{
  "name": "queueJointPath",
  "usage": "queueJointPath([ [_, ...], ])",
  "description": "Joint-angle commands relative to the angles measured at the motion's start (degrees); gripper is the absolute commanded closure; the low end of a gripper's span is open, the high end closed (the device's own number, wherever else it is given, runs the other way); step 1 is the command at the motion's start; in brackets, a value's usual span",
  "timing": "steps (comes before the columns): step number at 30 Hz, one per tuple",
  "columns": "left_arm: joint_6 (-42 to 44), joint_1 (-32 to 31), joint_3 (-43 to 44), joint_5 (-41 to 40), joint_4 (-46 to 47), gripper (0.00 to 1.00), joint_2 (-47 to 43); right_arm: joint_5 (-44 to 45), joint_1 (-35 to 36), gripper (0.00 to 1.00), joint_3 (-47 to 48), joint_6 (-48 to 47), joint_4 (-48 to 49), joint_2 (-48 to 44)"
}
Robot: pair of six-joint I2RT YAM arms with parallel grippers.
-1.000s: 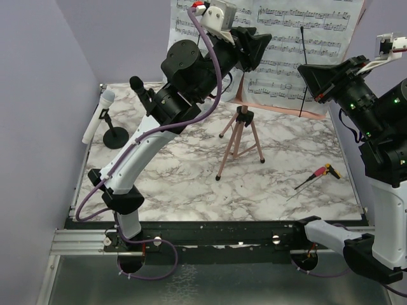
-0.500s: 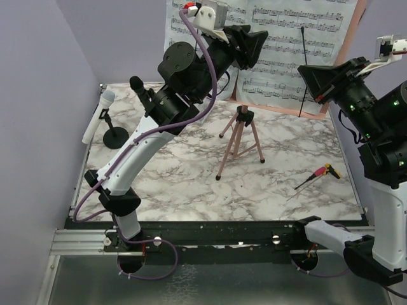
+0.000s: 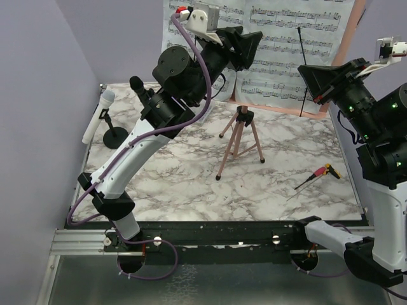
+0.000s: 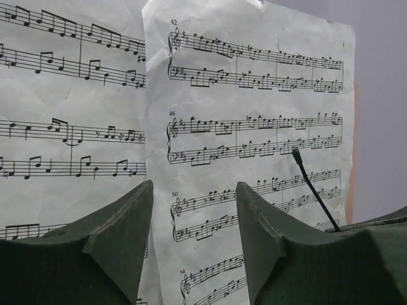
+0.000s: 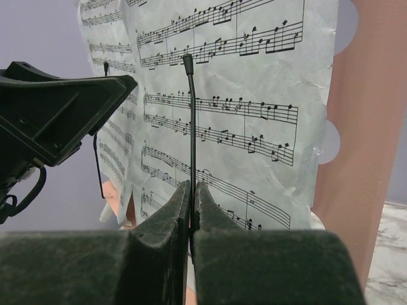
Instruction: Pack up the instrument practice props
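Observation:
The pink board (image 3: pixel 359 19) stands at the back on its pink tripod (image 3: pixel 240 136), with white sheet-music pages (image 3: pixel 286 44) across its front. My left gripper (image 3: pixel 253 49) hangs open just in front of the pages (image 4: pixel 254 121), nothing between its fingers (image 4: pixel 127 241). My right gripper (image 5: pixel 191 185) is shut on a thin black rod (image 5: pixel 191 121) that stands upright against the right page (image 5: pixel 254 95). At the left edge a white microphone (image 3: pixel 98 117) leans in a black round-based holder (image 3: pixel 114 136). A black microphone (image 3: pixel 141 89) is partly hidden behind the left arm.
A small red and yellow tool (image 3: pixel 318 176) lies on the marble table (image 3: pixel 178 178) at the right. Purple walls close in the left side and the back. The left arm reaches diagonally over the table's left half.
My left gripper has moved a little left in front of the pages, its jaws spreading wider. The pages have shifted slightly left. The right jaws have pressed tighter on the rod.

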Motion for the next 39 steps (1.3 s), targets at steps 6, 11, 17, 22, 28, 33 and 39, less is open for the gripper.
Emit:
queueJointPath([
  [6,-0.14,0.59,-0.99,-1.21,1.36,0.42,-1.74,-0.11,-0.11,0.99,-1.79,0.22,3.31,-1.55],
  [11,-1.75,1.14,-1.18,0.19,0.97,0.41,-1.32,-0.01,-0.11,0.99,-2.44,0.27,3.96,-2.01],
  [17,-2.86,1.24,-0.02,5.76,1.35,0.44,-0.67,-0.05,-0.11,0.99,-2.74,0.08,4.31,-2.27],
  [22,-3.43,1.3,0.43,9.0,2.14,0.55,-0.28,-0.41,-0.11,0.99,-3.07,0.22,4.48,-2.3],
  [28,-4.31,1.25,-0.09,11.69,3.74,0.74,-0.76,-0.44,-0.11,0.99,-3.67,0.27,4.65,-2.69],
  [33,-4.04,1.26,-2.15,11.69,6.07,1.0,-2.04,-0.38,-0.08,0.99,-5.0,0.49,5.53,-3.45],
  [39,-2.42,1.23,-3.86,10.28,7.41,1.0,-3.74,0.34,-0.11,0.99,-5.73,0.49,5.98,-4.12],
])
